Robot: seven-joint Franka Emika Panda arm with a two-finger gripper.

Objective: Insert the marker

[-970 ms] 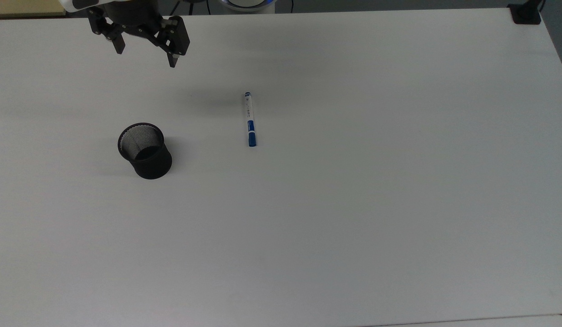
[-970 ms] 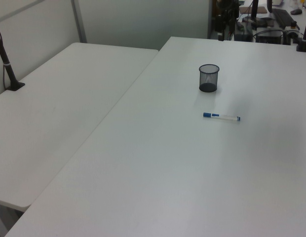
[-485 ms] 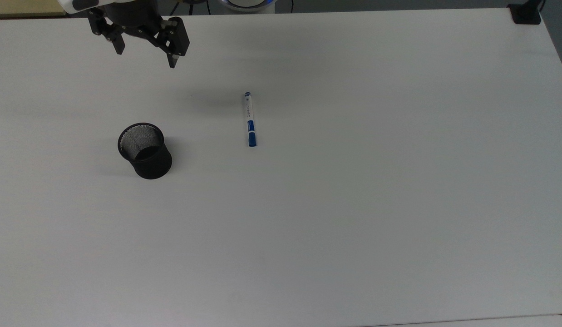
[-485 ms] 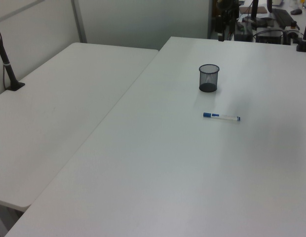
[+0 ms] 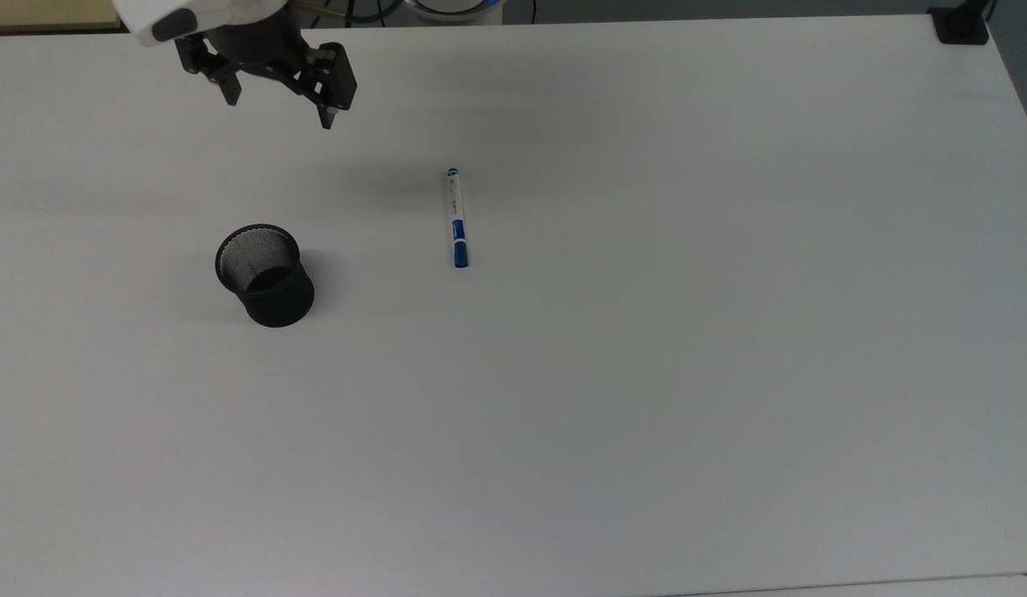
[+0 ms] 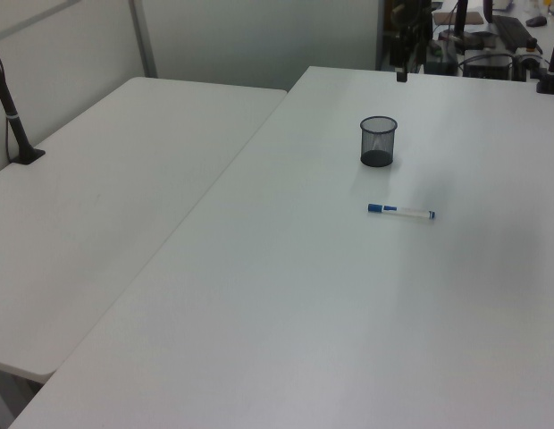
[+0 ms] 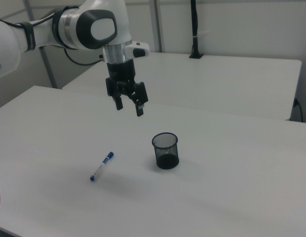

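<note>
The marker [image 5: 457, 217], white with a blue cap, lies flat on the white table; it also shows as the marker [image 6: 400, 212] and the marker [image 7: 102, 166]. The black mesh cup [image 5: 263, 274] stands upright and empty to the top view's left of it, also the cup [image 6: 378, 141] and the cup [image 7: 166, 150]. My gripper [image 5: 279, 108] hangs open in the air near the table's far edge, above and behind both things. In the right view the gripper [image 7: 128, 107] is well above the table, holding nothing.
A black clamp post [image 5: 960, 23] sits at the top view's far right corner. A second white table [image 6: 107, 188] adjoins on the left view's left. Equipment and cables [image 6: 487, 40] stand beyond the far edge.
The gripper has shifted slightly toward the top view's right and a little lower in the picture. Marker and cup have not moved.
</note>
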